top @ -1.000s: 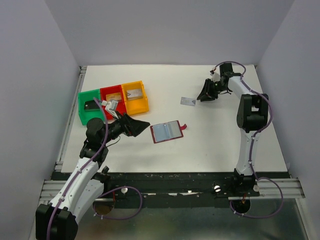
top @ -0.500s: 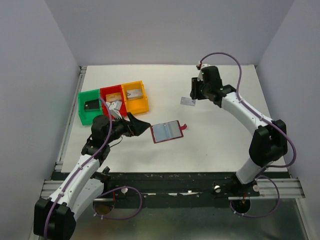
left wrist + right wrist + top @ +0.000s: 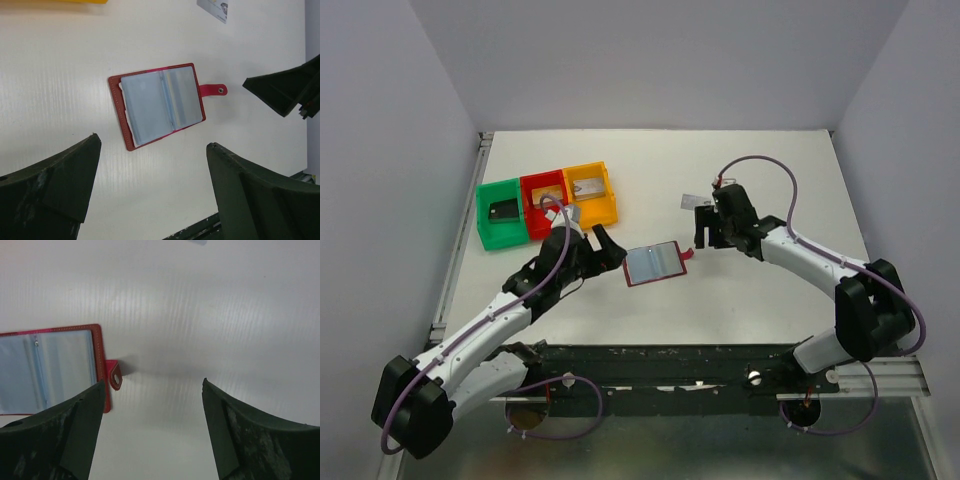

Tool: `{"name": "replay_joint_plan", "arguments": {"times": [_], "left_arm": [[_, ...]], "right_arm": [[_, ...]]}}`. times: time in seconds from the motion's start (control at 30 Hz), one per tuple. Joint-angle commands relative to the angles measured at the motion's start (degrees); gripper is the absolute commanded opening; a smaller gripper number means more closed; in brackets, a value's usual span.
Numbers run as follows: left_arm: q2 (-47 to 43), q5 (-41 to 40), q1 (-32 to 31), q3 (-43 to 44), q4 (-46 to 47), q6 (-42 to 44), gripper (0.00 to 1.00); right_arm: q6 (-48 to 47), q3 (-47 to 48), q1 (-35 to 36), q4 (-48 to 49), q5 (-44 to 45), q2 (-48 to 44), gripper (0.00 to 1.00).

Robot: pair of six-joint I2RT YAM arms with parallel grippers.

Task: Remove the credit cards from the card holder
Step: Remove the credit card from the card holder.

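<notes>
Fully open card holder (image 3: 655,264), red cover, pale blue sleeves

Card holder (image 3: 655,264) open (lining upward).

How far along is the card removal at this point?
Done: cards lie in the green bin, red bin and orange bin, one more card on the table. In hand: nothing; both arms' jaws stand open either side of the open card holder. Left: unclear whether its sleeves hold more.
</notes>
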Motion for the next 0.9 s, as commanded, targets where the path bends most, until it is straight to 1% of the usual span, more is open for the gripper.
{"name": "replay_joint_plan", "arguments": {"times": [0.0, 0.03, 0.07, 0.13, 0.33, 0.5, 0.57, 0.67, 0.73, 0.83, 0.87], "left_arm": [[-1.57, -5.21, -0.38, -4.61, 1.99, -8.14, 0.99], [-1.92, -4.69, -0.38, -5.75, 3.31, -9.1, 0.99], [-2.01, -3.81, -0.21, -6.46, 4.19, -9.2, 0.99], [-2.01, -2.14, -0.29, -6.47, 4.9, -7.63, 0.99], [-4.2, -1.25, -0.3, -7.08, 7.19, -5.77, 0.99], [-7.19, -0.9, -0.29, -9.98, 11.76, -6.48, 0.99], [-7.37, -0.11, -0.3, -10.6, 13.25, -5.95, 0.99], [-6.32, 1.2, -0.29, -10.34, 13.52, -4.72, 0.99], [-4.92, 2.0, -0.21, -9.29, 13.08, -3.85, 0.96], [-2.28, 4.89, -0.21, -7.27, 12.91, -1.74, 0.92], [-1.49, 5.6, -0.21, -6.82, 12.9, -1.12, 0.91]], "right_arm": [[1.58, -3.88, 0.32, 6.93, -10.38, 1.1, 0.83], [1.76, -4.76, 0.32, 7.81, -10.39, 1.36, 0.82], [1.93, -5.47, 0.32, 8.87, -12.22, 1.62, 0.8], [2.11, -6.26, 0.32, 9.84, -13.55, 2.15, 0.78], [1.76, -5.12, 0.32, 10.9, -15.84, 5.49, 0.7], [1.85, -3.37, 0.32, 10.38, -16.72, 9.18, 0.57], [1.93, -3.01, 0.32, 10.2, -16.81, 10.06, 0.54], [1.94, -2.84, 0.32, 10.9, -17.33, 10.59, 0.46], [1.76, -2.22, 0.32, 10.81, -17.6, 11.29, 0.4], [1.5, -1.87, 0.32, 11.25, -17.77, 11.91, 0.35], [1.32, -1.87, 0.32, 11.51, -17.95, 12.0, 0.3]]}}
